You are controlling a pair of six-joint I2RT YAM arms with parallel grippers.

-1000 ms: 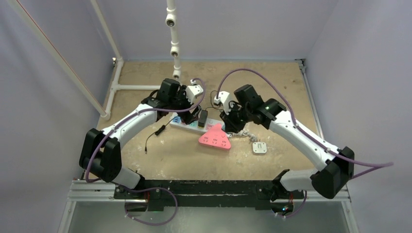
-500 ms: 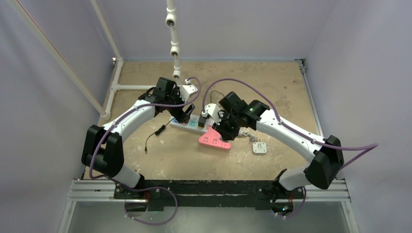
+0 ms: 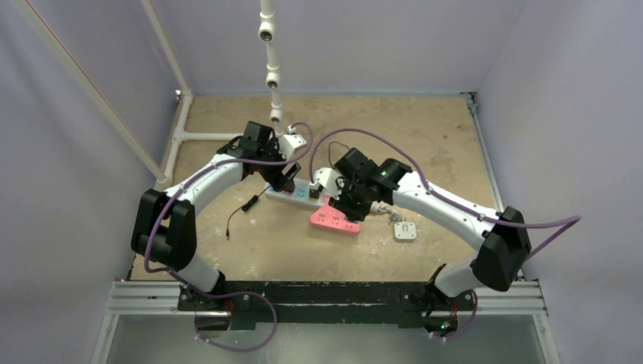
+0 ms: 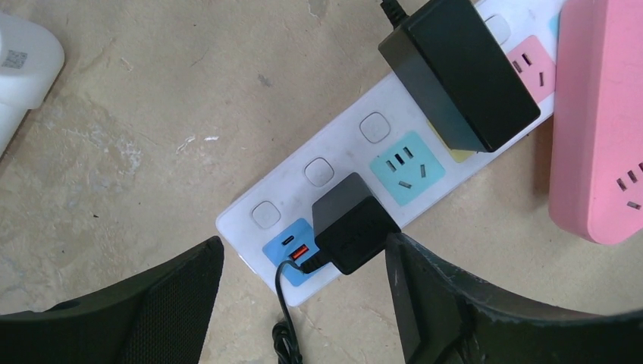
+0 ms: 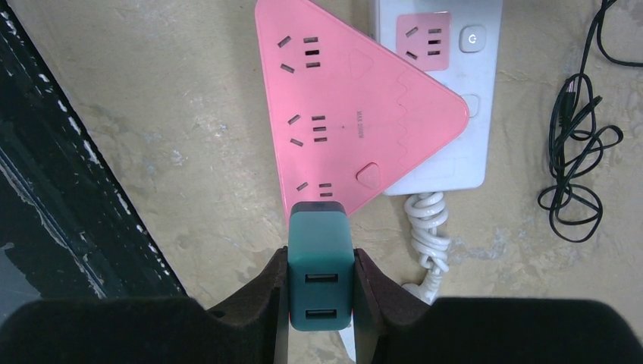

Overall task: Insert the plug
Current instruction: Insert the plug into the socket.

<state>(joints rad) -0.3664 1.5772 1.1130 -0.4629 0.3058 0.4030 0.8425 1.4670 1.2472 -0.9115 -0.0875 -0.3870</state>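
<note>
From above, two arms meet over two power strips. A white strip [image 3: 292, 194] lies on the table, and a pink strip [image 3: 334, 219], triangular, touches its near right end. The left gripper [image 3: 282, 178] hangs over the white strip's left end, and the right gripper [image 3: 345, 206] is above the pink strip.

The left wrist camera shows two black adapters on the white strip, a small adapter [image 4: 355, 222] and a large adapter [image 4: 459, 72]. The left gripper's jaws stand apart on either side of the small one, touching nothing.

The right wrist camera shows one green plug [image 5: 321, 277], a boxy block with two slots in its back. The right gripper is clamped on it. Its front end sits at the pink strip's edge, just beside the last of three sockets.
</note>
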